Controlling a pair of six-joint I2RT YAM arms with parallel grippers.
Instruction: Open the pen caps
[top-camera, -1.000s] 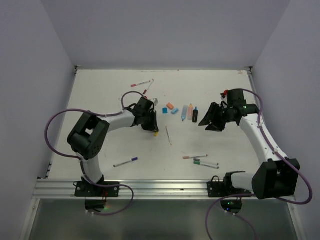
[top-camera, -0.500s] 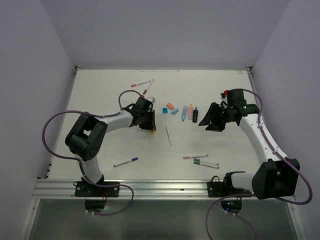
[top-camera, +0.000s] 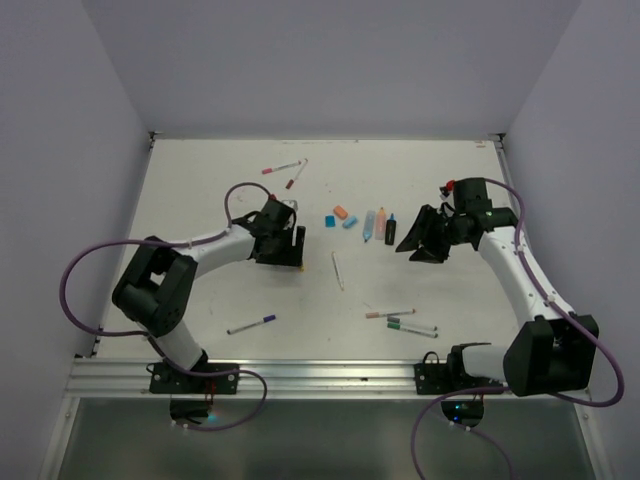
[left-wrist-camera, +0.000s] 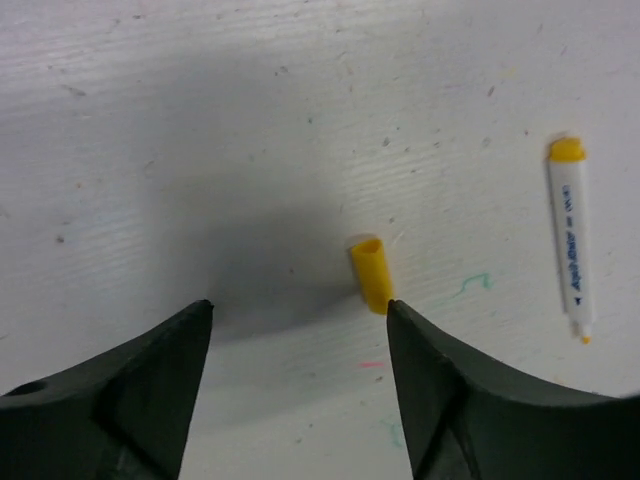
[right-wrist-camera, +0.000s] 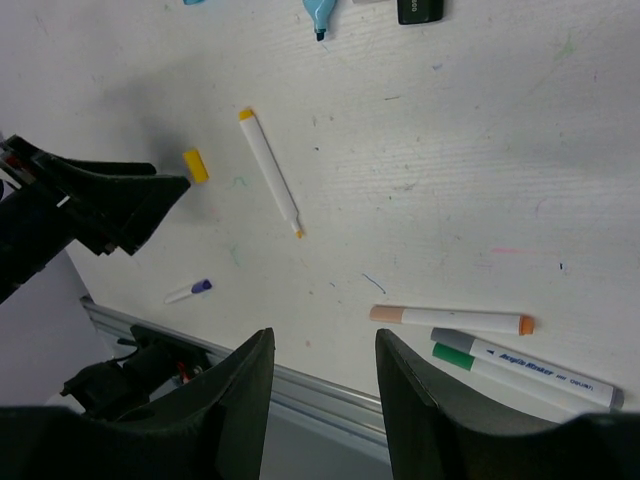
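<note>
One yellow cap (left-wrist-camera: 370, 275) off, flat on table (left-wrist-camera: 200, 120), just beside right fingertip of left gripper (left-wrist-camera: 300, 305); jaws apart, gripping nothing; matching pen (left-wrist-camera: 568, 235) bare-tipped nearby. Right gripper (right-wrist-camera: 320, 340) hovering, jaws apart, empty. Step prob: cap set down, next pen to pick. Calls for lift clear of cap w/o nudging it, then reach to purple-capped pen (top-camera: 250, 324); near front rail (top-camera: 300, 372), tight approach; peach pen (right-wrist-camera: 450, 320) & green pen (right-wrist-camera: 520, 362) on right side, more open room.

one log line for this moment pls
left gripper: open, empty | yellow cap: off, loose on table | yellow pen: uncapped | right gripper: open, empty
</note>
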